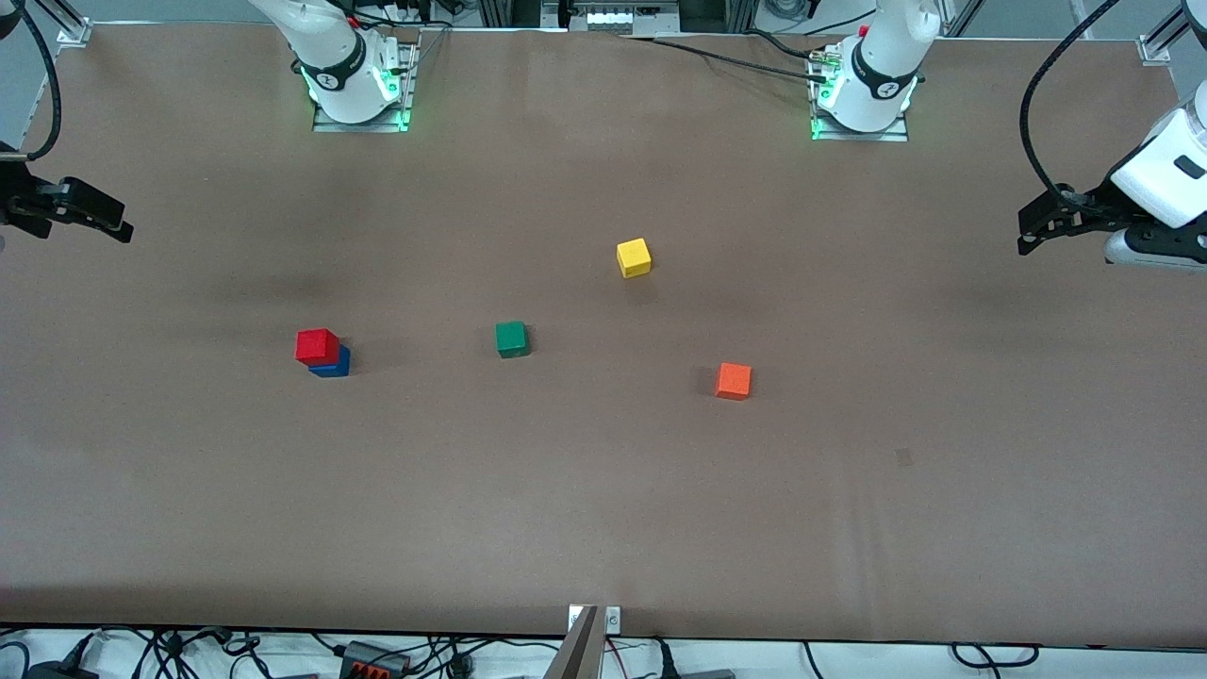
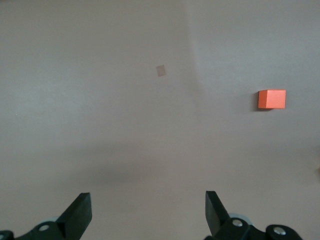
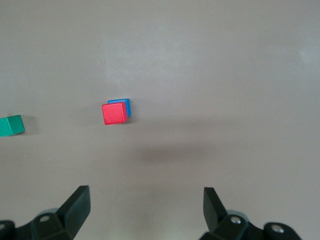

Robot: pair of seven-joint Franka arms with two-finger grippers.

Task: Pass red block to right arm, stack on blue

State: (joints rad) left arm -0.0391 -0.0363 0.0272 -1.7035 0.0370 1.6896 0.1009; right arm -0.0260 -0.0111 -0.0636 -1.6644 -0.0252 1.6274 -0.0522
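Red sits on blue: the red block [image 1: 317, 345] rests on top of the blue [image 1: 335, 364] cube, set slightly askew so that a strip of the lower cube shows past its edge. The pair stands on the brown desk [image 1: 603, 490] toward the right arm's end, which suits a stack built by that arm. By the look of it, the stacking is done and nothing is left to carry.

The right claw [image 1: 90, 212] hangs over the desk's edge at its own end, fingers spread wide and empty, clear of the stack so as not to knock it. The left claw [image 1: 1051, 222] waits over the other end, likewise spread and holding nothing.

The green cube [image 1: 511, 339], yellow cube [image 1: 634, 257] and orange cube [image 1: 733, 381] lie apart, well away from the stack.
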